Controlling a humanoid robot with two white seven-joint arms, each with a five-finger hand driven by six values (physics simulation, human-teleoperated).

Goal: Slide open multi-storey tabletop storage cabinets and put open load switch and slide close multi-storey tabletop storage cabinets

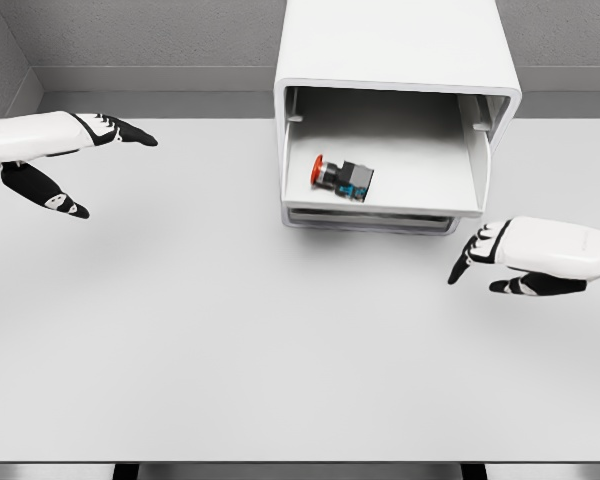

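Note:
A white multi-storey storage cabinet [395,60] stands at the back of the table, right of the middle. Its top drawer [380,212] is pulled out toward me. Inside that drawer lies the load switch [343,177], a small black block with a red button, tipped on its side at the left. My right hand [485,262] hovers open over the table just right of the drawer's front corner, fingers pointing left and apart from the drawer. Far to the left, my left hand [90,165] is open above the table, thumb and fingers spread.
The white table [230,330] stretches wide in front of the cabinet, its near edge along the bottom of the picture. A grey wall runs behind the cabinet. Below the pulled-out drawer a lower drawer front [370,224] sits nearly flush.

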